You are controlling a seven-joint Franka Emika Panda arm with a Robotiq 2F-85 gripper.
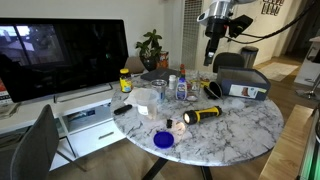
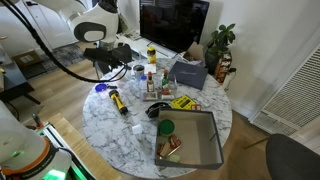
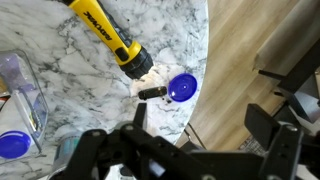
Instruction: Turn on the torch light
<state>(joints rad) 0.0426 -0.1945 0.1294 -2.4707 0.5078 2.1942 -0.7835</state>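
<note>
The torch light (image 3: 108, 34), with a yellow body and black head, lies on the marble table (image 3: 60, 100). It also shows in both exterior views (image 1: 201, 116) (image 2: 116, 100). Its head end looks bright in an exterior view. A small black object (image 3: 152, 93) and a blue lid (image 3: 182, 88) lie just past its head. My gripper (image 3: 200, 125) is open and empty, its fingers spread wide. It hangs well above the table, over the table's edge and the wooden floor, apart from the torch. It is also in both exterior views (image 1: 213, 45) (image 2: 118, 62).
Bottles and jars cluster mid-table (image 1: 175, 85). A grey bin (image 1: 243, 82) stands at one side and a grey tray (image 2: 190, 140) holds items. A clear bottle (image 3: 20, 85) and a blue cap (image 3: 14, 145) are near. A TV (image 1: 60, 50) and plant (image 1: 150, 45) stand behind.
</note>
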